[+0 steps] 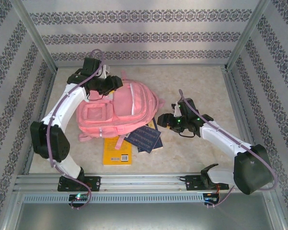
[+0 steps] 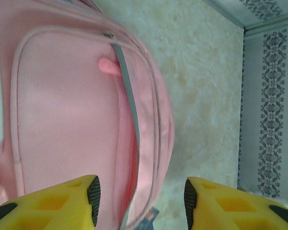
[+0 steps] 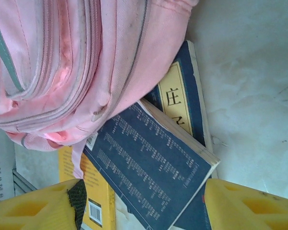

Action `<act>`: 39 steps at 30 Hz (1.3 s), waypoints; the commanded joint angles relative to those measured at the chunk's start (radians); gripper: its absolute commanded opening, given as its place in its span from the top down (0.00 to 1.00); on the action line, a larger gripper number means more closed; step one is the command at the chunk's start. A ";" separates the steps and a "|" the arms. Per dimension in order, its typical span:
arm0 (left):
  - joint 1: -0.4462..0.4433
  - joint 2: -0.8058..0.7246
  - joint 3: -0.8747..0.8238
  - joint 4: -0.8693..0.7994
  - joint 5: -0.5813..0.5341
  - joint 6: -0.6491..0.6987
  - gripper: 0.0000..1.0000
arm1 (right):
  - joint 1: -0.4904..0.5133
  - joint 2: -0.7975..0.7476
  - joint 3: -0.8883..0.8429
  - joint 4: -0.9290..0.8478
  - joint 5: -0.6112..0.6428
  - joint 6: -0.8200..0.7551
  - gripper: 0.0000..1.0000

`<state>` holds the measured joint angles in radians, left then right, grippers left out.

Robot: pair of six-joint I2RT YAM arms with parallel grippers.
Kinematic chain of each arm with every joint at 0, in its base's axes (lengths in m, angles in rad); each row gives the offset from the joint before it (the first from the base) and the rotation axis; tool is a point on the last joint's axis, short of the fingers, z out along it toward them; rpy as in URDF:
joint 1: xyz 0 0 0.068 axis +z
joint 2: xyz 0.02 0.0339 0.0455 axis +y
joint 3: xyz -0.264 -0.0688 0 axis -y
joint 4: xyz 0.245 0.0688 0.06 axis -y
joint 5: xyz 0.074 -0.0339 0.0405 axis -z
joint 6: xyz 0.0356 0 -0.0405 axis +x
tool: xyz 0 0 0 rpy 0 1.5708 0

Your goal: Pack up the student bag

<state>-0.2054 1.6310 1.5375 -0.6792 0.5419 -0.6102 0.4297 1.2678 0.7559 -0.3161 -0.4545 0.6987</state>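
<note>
A yellow label [image 3: 175, 103] is seen on a blue book [image 3: 196, 91] in the right wrist view. One big Chinese sign, 庄, is printed on it in black. A second sign below it is partly covered, so it cannot be read. It is covered by the top book [image 3: 153, 167], also blue, which is laid across the first one with its back up. Many lines of small pale writing are printed on that back, too small to be read. A yellow book [image 3: 93, 191] is tucked under the top book, and a barcode [image 3: 96, 211] is printed on it.

The bag [image 1: 117, 112] is laid flat on the table [image 1: 197, 86], a little left of the middle. Its near end is resting on the three books.

The left claw [image 1: 113, 84] is held at the far end of the bag. In the left wrist view its yellow fingers [image 2: 62, 201] are set about half apart. The side of the bag and a grey zip [image 2: 128, 105] are seen below the gap. Nothing is gripped, and it cannot be told if the bag is touched.

The right claw [image 1: 163, 120] is placed just right of the bag, beside the books. Its fingers [image 3: 240, 206] are spread wide above the top book. Nothing is held between them.
</note>
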 commanded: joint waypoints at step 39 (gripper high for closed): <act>-0.301 -0.243 -0.840 0.338 0.034 -0.136 0.67 | 0.067 0.299 0.106 -0.068 -0.030 -0.107 0.74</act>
<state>-0.4919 1.3773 0.7151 -0.3744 0.5533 -0.7536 0.4873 1.6051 0.8604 -0.3702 -0.4618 0.5812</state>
